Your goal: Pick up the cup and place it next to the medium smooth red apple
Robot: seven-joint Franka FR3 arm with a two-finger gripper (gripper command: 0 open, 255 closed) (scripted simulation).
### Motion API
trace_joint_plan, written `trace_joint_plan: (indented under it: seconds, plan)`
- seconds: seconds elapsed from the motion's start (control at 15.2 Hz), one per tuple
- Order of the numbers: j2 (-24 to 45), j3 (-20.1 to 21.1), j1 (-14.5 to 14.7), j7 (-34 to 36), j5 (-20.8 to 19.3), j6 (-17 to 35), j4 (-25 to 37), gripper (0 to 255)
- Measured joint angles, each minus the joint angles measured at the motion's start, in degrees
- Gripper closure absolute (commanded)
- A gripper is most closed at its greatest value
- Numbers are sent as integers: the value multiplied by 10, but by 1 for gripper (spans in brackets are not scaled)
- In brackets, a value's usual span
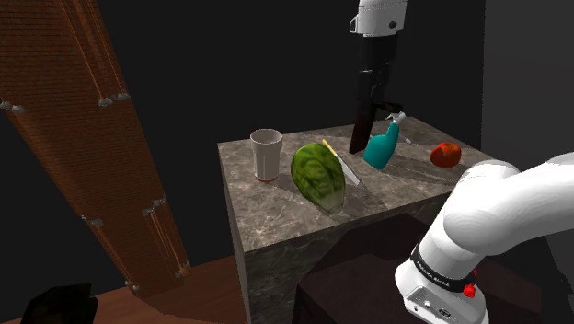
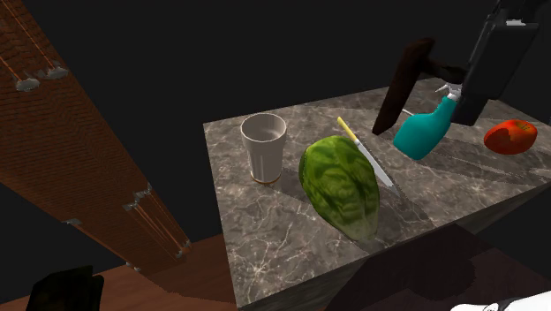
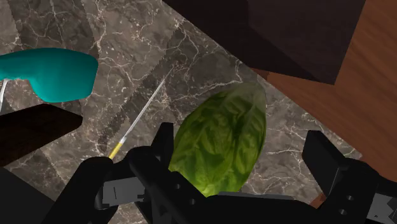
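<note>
Hovering claw: fingers spread wide, holding nothing; up above the desk, with the lettuce showing between the fingers in the wrist view, untouched.
cup: pale, upright, nothing in it; stands on the desk near the far corner at the shoulder view's left, first in the row of things. Near the lettuce with a small gap, well apart from the apple at the other end.
apple: red, on the desk near the edge at the shoulder view's right, near the bottle but not touching it.
lettuce: green, leafy head, lying on its side toward the desk's front edge, between cup and knife.
knife: thin blade, yellow handle, flat on the desk just behind the lettuce; whether they touch I cannot tell.
bottle: teal sprayer with a white trigger head, tilted, between brown thing and apple.
brown thing: tall, dark, beside the bottle; what it is I cannot tell.
desk: grey veined stone block.
arm: white, rising from the stand at the shoulder view's lower right.
surroundings: slanted brick beam at the left, wooden floor below, a black area behind.
</note>
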Motion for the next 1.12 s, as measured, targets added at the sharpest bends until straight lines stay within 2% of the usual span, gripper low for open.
trace_joint_plan:
  seconds: [0.13, 0.33, 0.73, 1.12]
  plan:
    - [7, 1, 0, 1, 1, 8, 0, 0]
    - [47, 13, 5, 17, 10, 51, -1, 0]
    - [154, 34, 9, 44, 18, 140, 25, 0]
    - [273, 54, 15, 74, 16, 211, 80, 0]
